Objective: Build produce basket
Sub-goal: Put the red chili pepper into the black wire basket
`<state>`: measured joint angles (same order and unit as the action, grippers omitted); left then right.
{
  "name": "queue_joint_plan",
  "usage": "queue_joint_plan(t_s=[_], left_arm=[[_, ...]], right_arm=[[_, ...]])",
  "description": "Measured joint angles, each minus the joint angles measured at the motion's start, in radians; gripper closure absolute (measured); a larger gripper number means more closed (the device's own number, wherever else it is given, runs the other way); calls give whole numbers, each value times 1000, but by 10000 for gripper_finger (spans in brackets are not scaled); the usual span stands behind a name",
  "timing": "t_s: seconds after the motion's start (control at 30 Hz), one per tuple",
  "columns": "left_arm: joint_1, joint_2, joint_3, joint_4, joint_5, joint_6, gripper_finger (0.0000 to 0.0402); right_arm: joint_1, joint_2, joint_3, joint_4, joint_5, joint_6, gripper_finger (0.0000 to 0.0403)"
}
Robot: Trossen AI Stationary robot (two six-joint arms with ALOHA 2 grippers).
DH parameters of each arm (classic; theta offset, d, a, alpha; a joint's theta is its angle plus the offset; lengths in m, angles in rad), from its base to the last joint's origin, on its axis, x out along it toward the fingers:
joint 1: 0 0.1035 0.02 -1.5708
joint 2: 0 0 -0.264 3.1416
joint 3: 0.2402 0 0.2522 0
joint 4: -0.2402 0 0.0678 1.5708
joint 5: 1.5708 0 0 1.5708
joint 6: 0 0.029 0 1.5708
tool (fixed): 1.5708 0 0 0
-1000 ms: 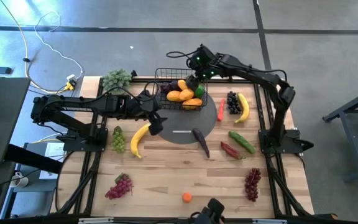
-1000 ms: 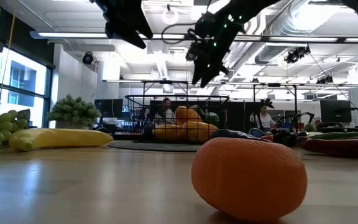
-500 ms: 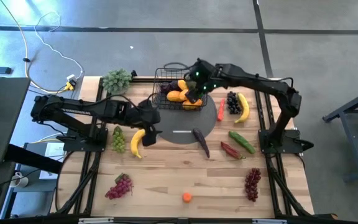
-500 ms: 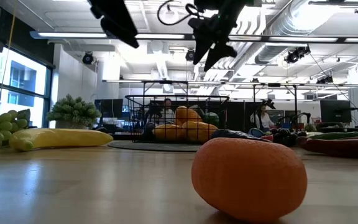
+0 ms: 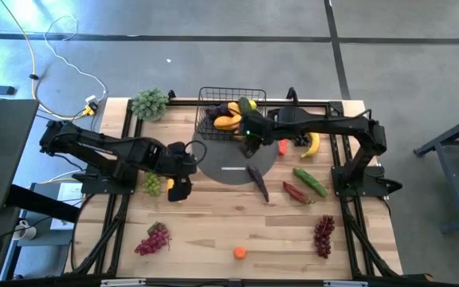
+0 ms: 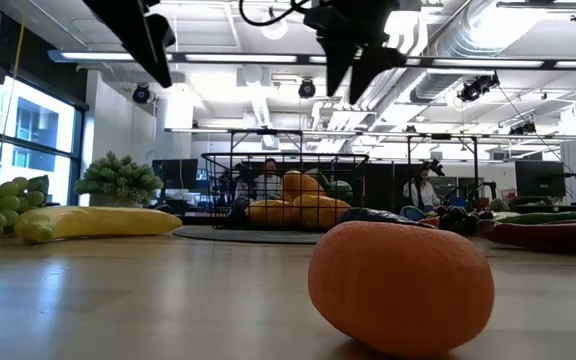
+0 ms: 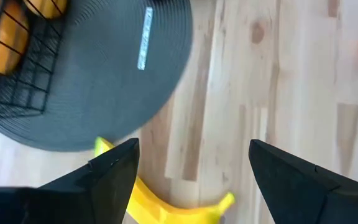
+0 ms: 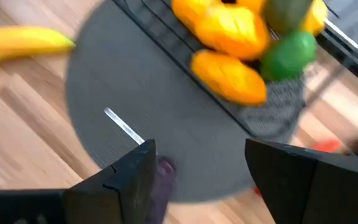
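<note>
We find the rectangular black wire-mesh basket (image 5: 231,114) at the far middle of the pale wooden surface (image 5: 213,231), resting on the back edge of a dark grey round mat (image 5: 233,163) and holding orange mangoes (image 8: 229,37), a green round fruit (image 8: 291,53) and other pieces.

The right end effector (image 5: 249,143) hangs just in front of the basket, over the mat, its arm stretched sideways from the right post. Its fingers (image 8: 120,177) stand wide apart and hold nothing. A dark purple eggplant (image 5: 257,182) lies just ahead of it at the mat's near edge.

The left end effector (image 5: 178,185) hovers over a yellow curved banana (image 7: 166,208), well to the left of the basket, its arm bent low across the left side. Its fingers (image 7: 104,177) are spread wide and empty, with the banana showing between them. A bunch of green grapes (image 5: 151,183) lies just beside it.

Only the low view shows both end effectors high above the surface, and a small orange round fruit (image 6: 400,288) close to the lens. The high view shows the red grapes (image 5: 154,239), the dark red grapes (image 5: 323,235), the green cucumber (image 5: 310,181) and the red chili (image 5: 296,192) scattered in front and to the right.
</note>
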<state>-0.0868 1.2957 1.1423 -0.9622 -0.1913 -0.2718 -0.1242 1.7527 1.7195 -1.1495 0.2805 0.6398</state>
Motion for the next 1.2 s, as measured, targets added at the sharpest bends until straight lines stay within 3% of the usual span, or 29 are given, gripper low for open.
queue_joint_plan(t_s=[0.27,0.57,0.77,1.0,1.2], left_arm=[[-71,0,0,-27,-46,-59,108],[-79,-1,-56,-36,-59,-145,108],[-61,-1,-134,-22,-59,-177,108],[-5,0,-161,-8,-70,-191,108],[70,0,-161,1,-81,-141,108]], right_arm=[[95,0,0,-191,87,165,174],[188,0,0,-428,152,252,174],[213,-5,-6,-421,160,215,174],[212,-73,-187,-420,128,242,174],[210,-184,-380,-291,8,276,174]])
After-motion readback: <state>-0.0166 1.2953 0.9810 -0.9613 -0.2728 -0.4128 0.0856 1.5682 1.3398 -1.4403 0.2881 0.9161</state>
